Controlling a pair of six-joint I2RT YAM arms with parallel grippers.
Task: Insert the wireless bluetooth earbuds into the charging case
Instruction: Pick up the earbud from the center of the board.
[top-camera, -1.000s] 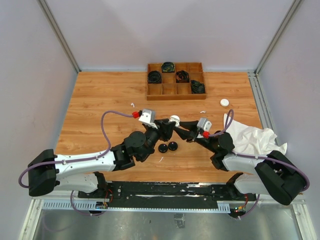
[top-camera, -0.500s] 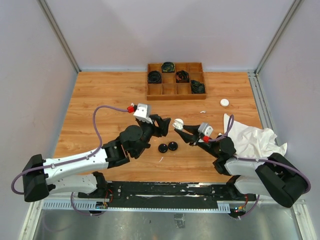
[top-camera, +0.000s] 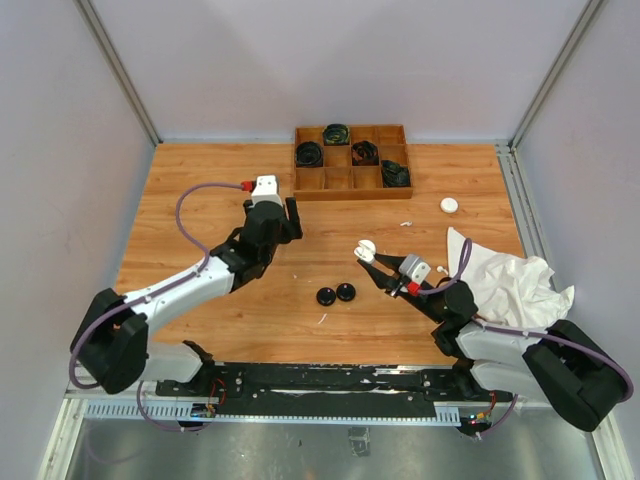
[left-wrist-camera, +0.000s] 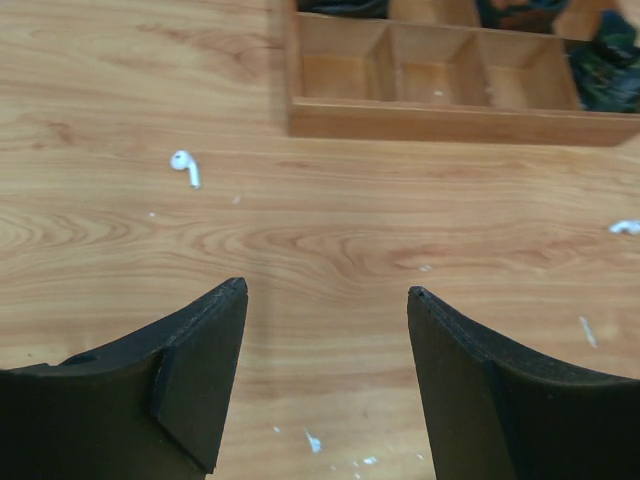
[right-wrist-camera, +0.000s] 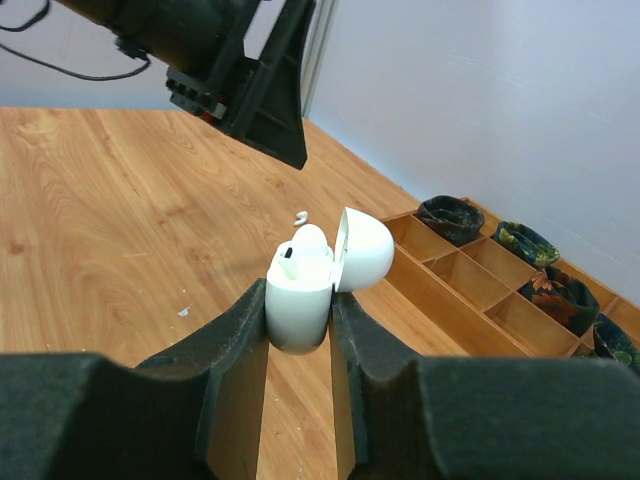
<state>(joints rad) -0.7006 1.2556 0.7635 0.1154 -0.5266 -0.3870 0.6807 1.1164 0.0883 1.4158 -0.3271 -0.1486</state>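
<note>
The wireless bluetooth earbuds (left-wrist-camera: 185, 165), tiny white stemmed plastic pieces: where are they seen?
— One is laid on the wood-grain table (top-camera: 200, 200) just before the wooden compartment tray (left-wrist-camera: 440, 120), near its left corner; a second earbud (left-wrist-camera: 625, 226) is seen before its right corner.
— And the rounded white charging case (top-camera: 367, 247)?
— It is held upright, lid hinged open, clamped by the right gripper (right-wrist-camera: 298, 300), well before the tray.
— The left gripper (left-wrist-camera: 327, 290)?
— Its jaws are spread, with nothing between them, near the tray's left front corner.
</note>
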